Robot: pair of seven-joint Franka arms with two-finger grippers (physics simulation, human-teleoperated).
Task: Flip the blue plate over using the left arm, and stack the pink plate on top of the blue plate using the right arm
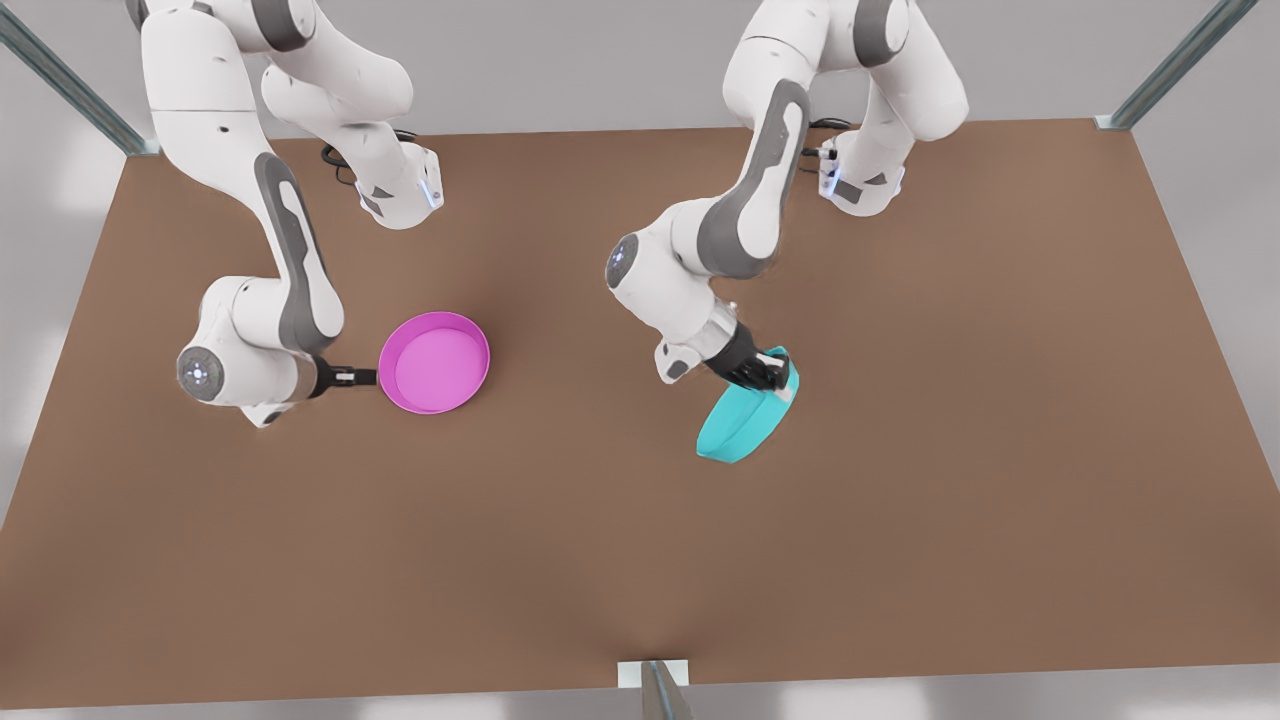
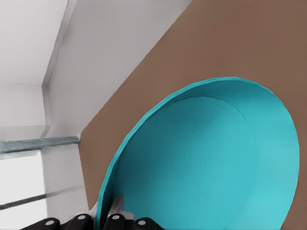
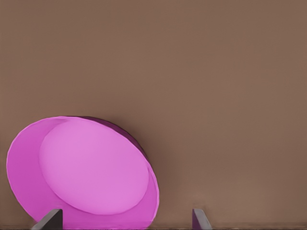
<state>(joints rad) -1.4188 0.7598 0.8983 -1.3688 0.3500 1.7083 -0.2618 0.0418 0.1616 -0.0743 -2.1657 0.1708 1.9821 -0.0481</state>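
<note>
The blue plate (image 1: 738, 426) is tilted steeply on its edge at the front view's right of centre, its underside toward the camera. My left gripper (image 1: 776, 374) is shut on its upper rim. In the left wrist view the blue plate's hollow inside (image 2: 201, 163) faces the camera, and the left gripper (image 2: 106, 213) pinches the rim. The pink plate (image 1: 435, 362) lies flat and right side up on the table at the front view's left. My right gripper (image 1: 356, 377) is low beside its rim, open. In the right wrist view the pink plate (image 3: 91, 167) lies just ahead of the right gripper (image 3: 123, 221), one finger overlapping its rim.
The brown table (image 1: 900, 520) stretches wide around both plates, with bare room between them. Metal frame posts (image 1: 1170, 60) stand at the far corners, and a bracket (image 1: 655, 682) sits at the middle of the near edge.
</note>
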